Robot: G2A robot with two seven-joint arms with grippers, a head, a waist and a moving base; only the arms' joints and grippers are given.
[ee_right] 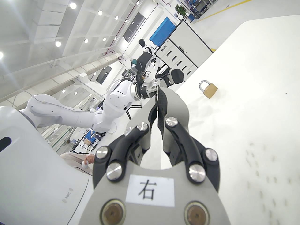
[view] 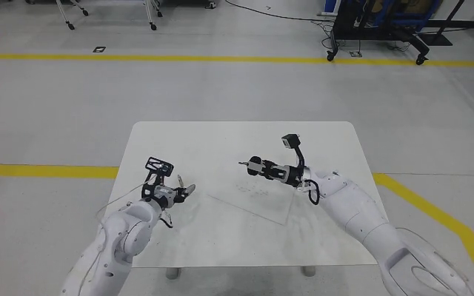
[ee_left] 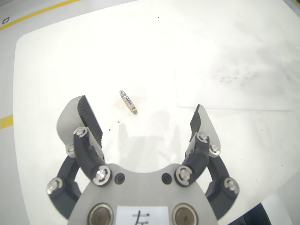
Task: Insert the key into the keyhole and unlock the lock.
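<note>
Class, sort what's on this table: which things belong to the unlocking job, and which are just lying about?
Job: padlock; key, likely the thin tip in the shut right gripper; open left gripper.
Lying about: clear sheet; dark specks.

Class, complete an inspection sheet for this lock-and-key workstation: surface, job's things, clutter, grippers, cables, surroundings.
Surface: white table with grey smudges; a thin clear sheet lies flat on it.
Job's things: padlock rests on the table, shackle apparently closed.
Clutter: nothing seen.
Grippers: left gripper is open, above the table near the padlock. Right gripper has its fingers shut; a thin tip pokes past them, possibly the key, too small to tell.
Cables: thin cable along the left arm; black loop at the right wrist; floor cable.
Surroundings: yellow floor lines; wheeled rack.
</note>
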